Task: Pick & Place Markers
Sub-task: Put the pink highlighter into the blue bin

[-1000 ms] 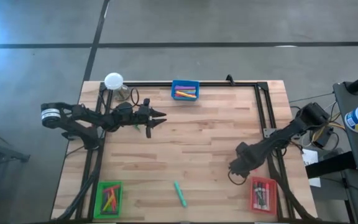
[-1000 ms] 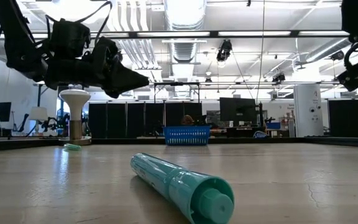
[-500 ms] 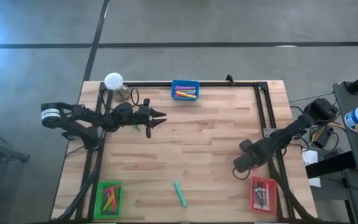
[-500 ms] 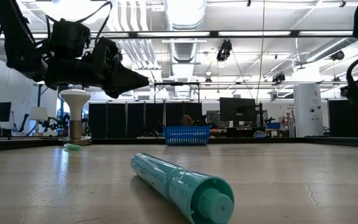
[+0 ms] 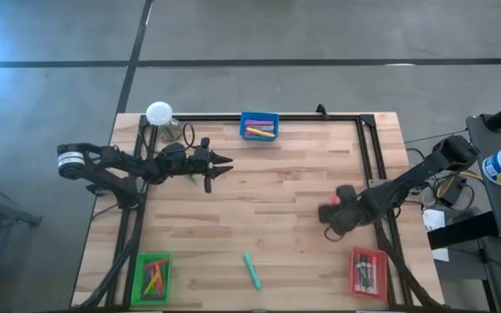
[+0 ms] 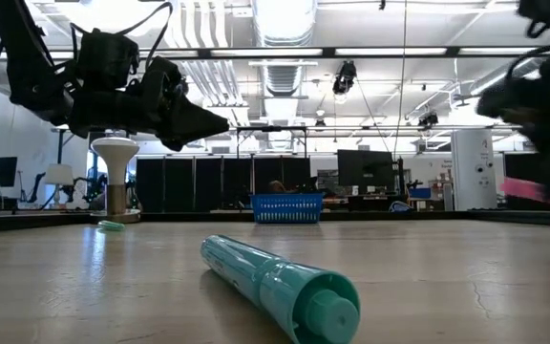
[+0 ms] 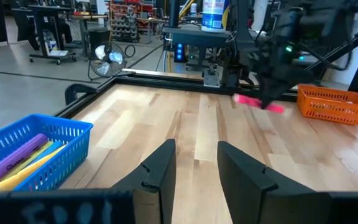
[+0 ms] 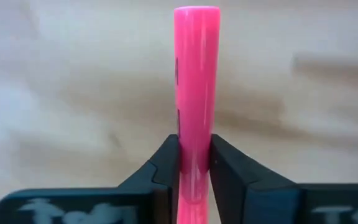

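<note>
Step in hand: carry phase. The right claw (image 5: pixel 330 213), right of centre in the high view, is clenched on a pink marker (image 8: pixel 194 93); the right wrist view shows both fingers (image 8: pixel 166 163) pressed against the marker's sides, with the barrel sticking straight out past the tips. In the high view the pink end (image 5: pixel 323 213) pokes out on the claw's left side. The left wrist view shows the marker (image 7: pixel 260 103) level and clear of the bench (image 5: pixel 285 183), so it looks lifted, not resting.

Next move, as I judge it: take the pink marker to a tray & let go. Which tray is meant I can't tell. The red tray (image 5: pixel 368 271) sits just below the claw at lower right; the blue tray (image 5: pixel 259 127) is at top centre, already holding pink & yellow markers; the green tray (image 5: pixel 154 276) is at lower left, well apart. The drop needs the claw over the tray's inside, with the marker lined up along the tray so neither end hangs on the rim.

Left claw (image 5: pixel 220 163), at left of centre, hovers above the bench with its fingers (image 7: pixel 160 168) apart, grasping nothing. A small green marker (image 5: pixel 206 181) lies just below it.

Another loose marker: the teal one (image 5: pixel 250 270) lies flat on the bench at bottom centre, well apart from both claws, large in the foreground of the low view (image 6: pixel 280 284).
</note>
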Robot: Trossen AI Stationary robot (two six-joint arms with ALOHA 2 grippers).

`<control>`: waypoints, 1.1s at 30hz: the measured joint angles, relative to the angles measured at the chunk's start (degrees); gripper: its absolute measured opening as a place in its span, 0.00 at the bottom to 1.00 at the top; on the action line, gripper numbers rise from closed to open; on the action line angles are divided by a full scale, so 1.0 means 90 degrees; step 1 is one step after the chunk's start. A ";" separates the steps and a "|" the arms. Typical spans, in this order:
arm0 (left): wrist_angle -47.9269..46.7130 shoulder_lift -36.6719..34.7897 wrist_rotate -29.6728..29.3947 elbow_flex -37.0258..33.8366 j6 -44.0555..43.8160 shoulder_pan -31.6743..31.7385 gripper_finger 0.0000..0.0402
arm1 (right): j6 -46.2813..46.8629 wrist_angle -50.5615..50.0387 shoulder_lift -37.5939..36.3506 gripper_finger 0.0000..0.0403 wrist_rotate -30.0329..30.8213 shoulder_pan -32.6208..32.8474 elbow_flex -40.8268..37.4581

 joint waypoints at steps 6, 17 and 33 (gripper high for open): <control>0.0002 0.0000 0.0000 0.0000 0.0000 0.0000 0.28 | 0.0816 -0.0216 -0.0643 0.18 0.0744 -0.1160 -0.0482; 0.0005 0.0000 0.0000 0.0000 0.0000 -0.0001 0.28 | 0.0941 0.0535 -0.1564 0.18 0.1058 -0.3334 -0.0551; 0.0006 0.0000 -0.0001 0.0000 0.0000 -0.0002 0.28 | 0.1230 0.3259 0.1089 0.18 0.2986 -0.3651 -0.0432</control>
